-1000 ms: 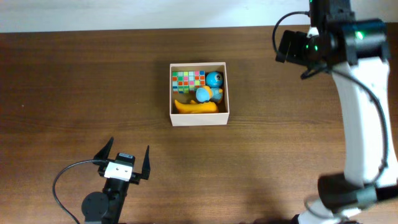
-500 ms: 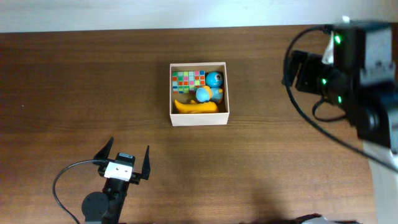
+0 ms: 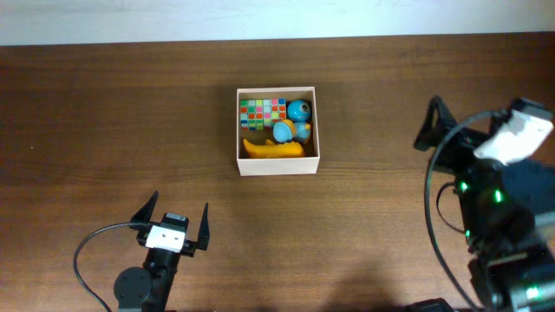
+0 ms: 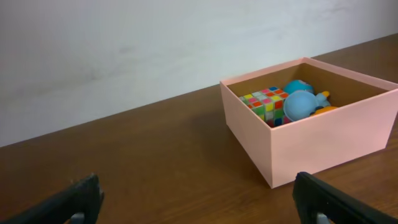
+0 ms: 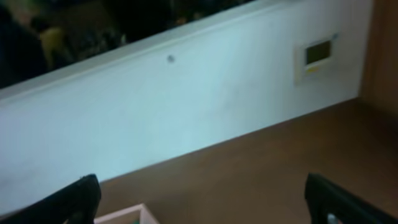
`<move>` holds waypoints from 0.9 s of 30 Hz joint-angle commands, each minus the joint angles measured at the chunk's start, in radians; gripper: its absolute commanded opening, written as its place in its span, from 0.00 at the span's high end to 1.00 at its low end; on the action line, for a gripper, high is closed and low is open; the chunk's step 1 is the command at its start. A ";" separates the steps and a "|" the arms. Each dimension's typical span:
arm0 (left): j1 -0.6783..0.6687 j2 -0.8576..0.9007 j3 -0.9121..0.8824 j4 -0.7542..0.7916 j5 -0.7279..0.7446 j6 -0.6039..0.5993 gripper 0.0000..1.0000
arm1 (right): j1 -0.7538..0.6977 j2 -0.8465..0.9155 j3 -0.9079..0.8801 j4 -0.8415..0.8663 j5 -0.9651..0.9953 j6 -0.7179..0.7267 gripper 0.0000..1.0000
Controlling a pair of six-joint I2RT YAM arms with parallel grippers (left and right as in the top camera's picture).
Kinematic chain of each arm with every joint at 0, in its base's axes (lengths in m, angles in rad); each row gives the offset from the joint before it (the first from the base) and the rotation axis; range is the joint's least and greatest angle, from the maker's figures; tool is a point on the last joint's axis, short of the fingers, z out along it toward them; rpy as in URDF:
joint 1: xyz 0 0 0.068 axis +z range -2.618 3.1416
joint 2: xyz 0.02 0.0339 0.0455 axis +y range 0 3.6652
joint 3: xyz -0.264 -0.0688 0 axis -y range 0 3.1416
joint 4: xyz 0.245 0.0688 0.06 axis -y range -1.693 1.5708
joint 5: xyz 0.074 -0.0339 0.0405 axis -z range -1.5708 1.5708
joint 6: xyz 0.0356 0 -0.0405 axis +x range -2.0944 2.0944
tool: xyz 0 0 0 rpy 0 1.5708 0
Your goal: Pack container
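Note:
The container (image 3: 279, 165) is a square white-walled box at the table's middle back. It holds a multicoloured cube (image 3: 262, 110), a blue round toy (image 3: 295, 121) and a yellow toy (image 3: 273, 148). My left gripper (image 3: 180, 201) is open and empty, well in front and to the left of the box. In the left wrist view the container (image 4: 323, 140) stands ahead right of the open jaws (image 4: 202, 205), with the cube (image 4: 267, 102) and blue toy (image 4: 301, 102) inside. My right gripper (image 3: 473, 126) is open and empty, far right of the box. The right wrist view shows open jaws (image 5: 205, 208) and one container corner (image 5: 134, 214).
The brown wooden table (image 3: 104, 113) runs to a white wall at the back (image 3: 173, 17). A black cable (image 3: 87, 251) loops beside the left arm. A small wall panel (image 5: 317, 56) shows in the right wrist view.
My right arm has swung from the back right corner towards the front right, away from the container. The left arm and the box's contents have not moved.

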 commanded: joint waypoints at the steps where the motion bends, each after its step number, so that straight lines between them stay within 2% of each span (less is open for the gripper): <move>1: 0.006 -0.010 -0.006 -0.001 -0.003 0.013 0.01 | -0.041 -0.129 -0.169 0.141 0.026 -0.062 0.01; 6: 0.006 -0.010 -0.006 -0.001 -0.003 0.013 0.01 | -0.055 -0.314 -0.406 0.315 0.002 -0.087 0.01; 15: 0.006 -0.010 -0.006 -0.001 -0.003 0.013 0.01 | -0.088 -0.585 -0.734 0.417 -0.071 -0.083 0.01; 20: 0.006 -0.010 -0.006 -0.001 -0.003 0.013 0.01 | -0.116 -0.679 -0.836 0.420 -0.106 -0.083 0.01; 27: 0.006 -0.010 -0.006 -0.001 -0.003 0.013 0.01 | -0.119 -0.723 -0.911 0.396 -0.109 -0.084 0.01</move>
